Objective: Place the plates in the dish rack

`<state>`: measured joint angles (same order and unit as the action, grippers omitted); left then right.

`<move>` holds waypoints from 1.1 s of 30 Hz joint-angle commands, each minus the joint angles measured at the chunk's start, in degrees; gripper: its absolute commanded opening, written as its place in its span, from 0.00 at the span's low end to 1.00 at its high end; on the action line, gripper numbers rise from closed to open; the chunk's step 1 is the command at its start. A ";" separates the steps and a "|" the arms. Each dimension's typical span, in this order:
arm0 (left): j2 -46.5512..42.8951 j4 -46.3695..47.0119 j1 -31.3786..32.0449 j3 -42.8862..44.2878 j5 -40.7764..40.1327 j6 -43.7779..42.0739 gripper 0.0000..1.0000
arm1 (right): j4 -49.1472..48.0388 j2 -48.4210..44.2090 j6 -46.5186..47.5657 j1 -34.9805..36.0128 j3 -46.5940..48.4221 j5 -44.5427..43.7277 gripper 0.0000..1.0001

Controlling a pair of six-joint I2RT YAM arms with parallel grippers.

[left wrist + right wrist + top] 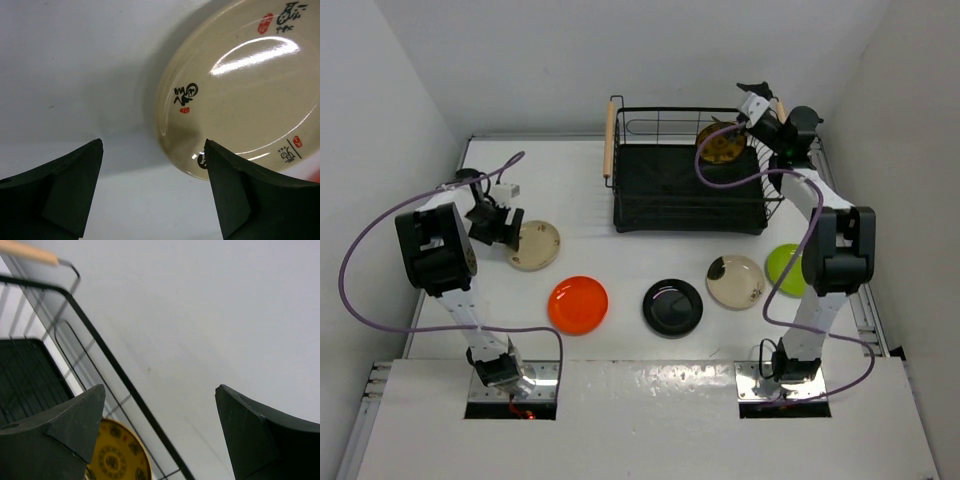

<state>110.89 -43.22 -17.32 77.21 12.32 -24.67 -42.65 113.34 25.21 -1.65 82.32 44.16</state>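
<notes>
one plate is in and five are out, so the loading looks barely begun. the yellow patterned plate [722, 144] stands on edge in the far right corner of the dish rack [660, 180], though i can't tell whether it sits in a slot or leans on the wires. the right gripper [752, 100] hangs just above it with its jaws spread wide and nothing between them.

the left gripper [505, 225] is low at the rim of the cream plate [534, 245], also gaping wide, with one finger over the rim and the other over bare table [620, 250]. i'd say this plate is the next one to pick up. the next move needs the jaws to drop and pinch that thin, raised rim, and a shallow glazed dish could easily skid.

the orange plate [578, 304], the black plate [673, 307], the beige plate [735, 281] with its dark patch and the green plate [784, 268] lie flat in a row nearer the arms. all are round, shiny and slick-looking. the rack is thin black wire over a dark tray, with a pale wooden handle [611, 137].
</notes>
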 commanded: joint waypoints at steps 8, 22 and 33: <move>1.33 3.67 1.85 -7.34 7.89 -3.20 0.75 | -11.05 -16.39 -4.91 3.23 -17.28 2.42 0.91; 0.66 4.03 -3.24 -0.05 22.13 3.75 0.00 | -4.20 -29.40 -0.17 4.55 -28.79 1.89 0.91; -14.02 -11.80 3.08 23.32 27.68 -10.12 0.00 | 45.20 -23.71 -4.99 16.32 -1.21 4.79 0.96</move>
<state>106.56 -50.17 -17.89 95.50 36.60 -27.07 -12.71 88.36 21.04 10.50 75.94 46.61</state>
